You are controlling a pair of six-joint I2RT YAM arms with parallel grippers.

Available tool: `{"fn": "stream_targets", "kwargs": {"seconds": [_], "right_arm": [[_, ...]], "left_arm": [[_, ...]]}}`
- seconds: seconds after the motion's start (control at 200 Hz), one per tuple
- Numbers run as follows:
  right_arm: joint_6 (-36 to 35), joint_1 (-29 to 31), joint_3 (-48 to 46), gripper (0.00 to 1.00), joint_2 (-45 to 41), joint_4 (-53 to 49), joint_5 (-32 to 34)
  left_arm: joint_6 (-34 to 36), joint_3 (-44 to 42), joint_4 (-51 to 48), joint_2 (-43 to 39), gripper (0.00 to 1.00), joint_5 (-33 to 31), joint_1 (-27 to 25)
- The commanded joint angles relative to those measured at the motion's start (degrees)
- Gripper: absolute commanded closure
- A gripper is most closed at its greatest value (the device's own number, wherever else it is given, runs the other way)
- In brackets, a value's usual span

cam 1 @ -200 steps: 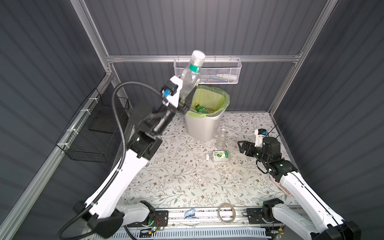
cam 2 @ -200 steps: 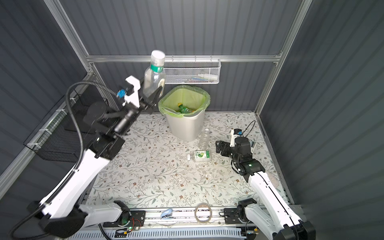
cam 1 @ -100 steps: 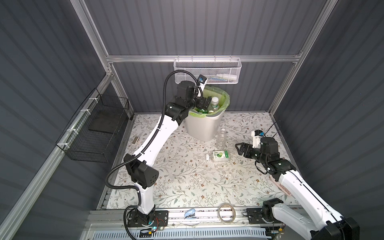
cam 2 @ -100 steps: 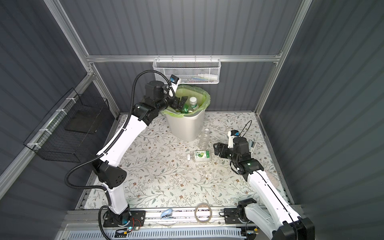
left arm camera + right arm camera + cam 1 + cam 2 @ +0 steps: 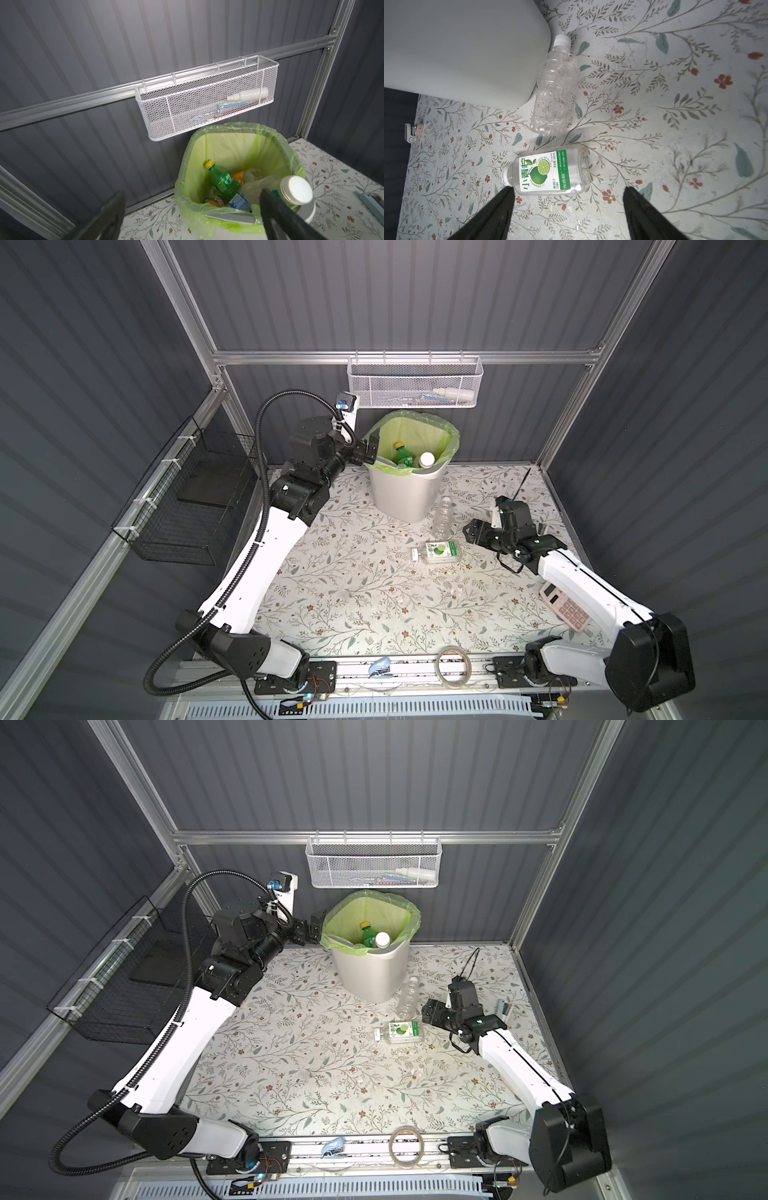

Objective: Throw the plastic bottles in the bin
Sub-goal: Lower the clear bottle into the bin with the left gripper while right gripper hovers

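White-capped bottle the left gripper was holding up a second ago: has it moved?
Yes. From up level with the mesh basket, the white-capped bottle has dropped into the bin, cap up. The left gripper is open beside the rim.

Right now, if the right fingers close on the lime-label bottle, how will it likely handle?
The lime-label bottle looks clear and empty, so probably light and easily nudged. Its thin plastic may dent under a squeeze. Lying on a seemingly flat side, it should roll less than a round bottle.
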Motion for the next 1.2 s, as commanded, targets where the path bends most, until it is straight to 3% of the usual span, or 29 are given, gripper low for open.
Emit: {"fn": "stream_targets", "kwargs": {"seconds": [0.0, 0.255, 0.395, 0.615, 0.891, 1.191], "right_arm": [[3.20, 1.65, 3.76, 0.16, 1.63, 2.80, 1.58], [2.66, 3.01, 6.13, 0.17, 1.57, 3.14, 3.17], [3.20, 3.10, 5.23, 0.17, 0.89, 3.56, 2.93], [2.58, 3.11, 3.82, 0.17, -1.06, 3.35, 3.89], [2.24, 3.11, 3.06, 0.16, -1.04, 4.04, 4.32], [1.86, 3.07, 2.71, 0.16, -0.20, 4.65, 4.63]], "left_arm": [[-1.61, -0.37, -0.76, 0.29, 0.00, 2.43, -0.06], [-1.75, -1.41, -1.33, 3.24, 0.00, 10.59, -1.18], [6.14, 3.75, -4.78, 9.10, 0.00, 9.50, -6.38], [14.80, 11.47, -13.42, 16.13, 0.00, 14.79, -7.96], [17.45, 16.60, -14.49, 22.36, 0.00, 10.58, -7.97], [14.01, 21.23, -10.49, 27.91, 0.00, 7.65, -7.98]]}}
